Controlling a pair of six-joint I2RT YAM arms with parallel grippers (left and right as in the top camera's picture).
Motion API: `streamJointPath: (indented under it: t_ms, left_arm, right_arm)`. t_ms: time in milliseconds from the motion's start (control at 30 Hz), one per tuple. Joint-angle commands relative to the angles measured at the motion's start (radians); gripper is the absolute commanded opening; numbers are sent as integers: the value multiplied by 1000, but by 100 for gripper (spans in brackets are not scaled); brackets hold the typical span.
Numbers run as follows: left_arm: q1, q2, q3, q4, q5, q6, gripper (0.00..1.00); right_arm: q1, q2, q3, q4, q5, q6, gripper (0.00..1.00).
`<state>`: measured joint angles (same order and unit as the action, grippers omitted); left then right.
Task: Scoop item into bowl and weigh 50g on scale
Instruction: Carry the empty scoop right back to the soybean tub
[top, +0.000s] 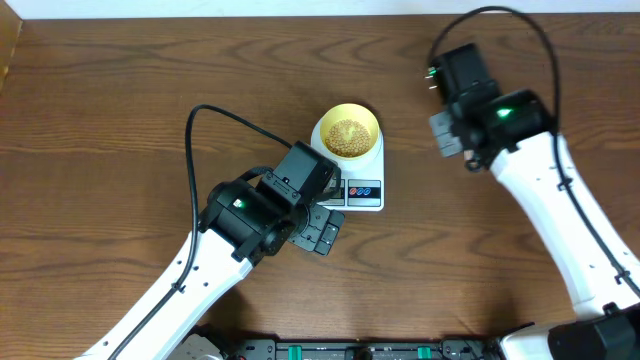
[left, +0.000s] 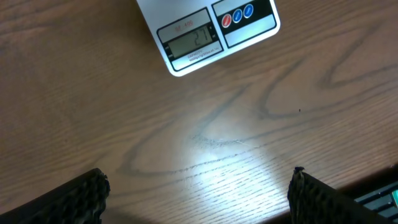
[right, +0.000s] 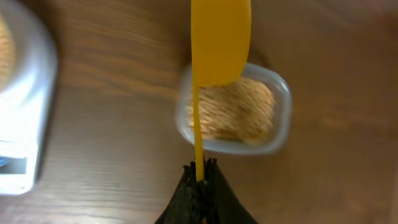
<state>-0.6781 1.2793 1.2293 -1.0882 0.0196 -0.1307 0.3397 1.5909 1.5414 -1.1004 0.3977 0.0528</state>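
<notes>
In the overhead view the pale-yellow bowl (top: 347, 132) stands on the upper part of the white scale (top: 357, 172), just above the middle of the frame, with a heap of tan beans (top: 347, 138) inside it. The left gripper (top: 325, 228) sits just below and left of the scale's front edge.

In the left wrist view its jaws are spread wide and released. One finger is at the lower left corner and the other at the lower right, with only bare wooden table (left: 205, 124) between them. The scale's front corner, with its display (left: 189, 40) and red and blue buttons (left: 237, 15), lies at the top of that frame, well apart from the jaws.

In the right wrist view the right gripper (right: 200, 169) is clenched on the thin handle of a yellow scoop (right: 219, 37), which runs up from the jaws to the top centre. Behind the scoop, right of centre, a clear tub (right: 281, 93) holds more beans. Whether the scoop touches the tub I cannot tell. The scale shows blurred at the left edge.
</notes>
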Motion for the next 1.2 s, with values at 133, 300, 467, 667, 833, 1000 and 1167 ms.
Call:
streamJointPath:
  t_ms: [133,300,467,667,833,1000,1167]
  left_arm:
    - [-2,-4,24,0,-13,5,94]
    - [-2,-4,24,0,-12,5,94]
    - [-2,-4,24,0,-12,5,94]
    - [-2,-4,24,0,-13,5,94]
    - [-2,-4,24,0,-13,5,94]
    - [-2,-4,24,0,-13,5,94]
    - [-2,-4,24,0,-13,5,94]
  right_arm:
    - [-150,4,16,-60,1,167,1]
    - [-226,5,15,-108,-35,240,1]
    - [-261,5,15,-105,-76,239,1]
    - [-261,5,15,-105,-76,239,1]
    - [-261,5,15,-104,-107,239,1]
    - [-261,5,15,-105,-129,239,1]
    - [-261,5,15,-107,-146,238,1]
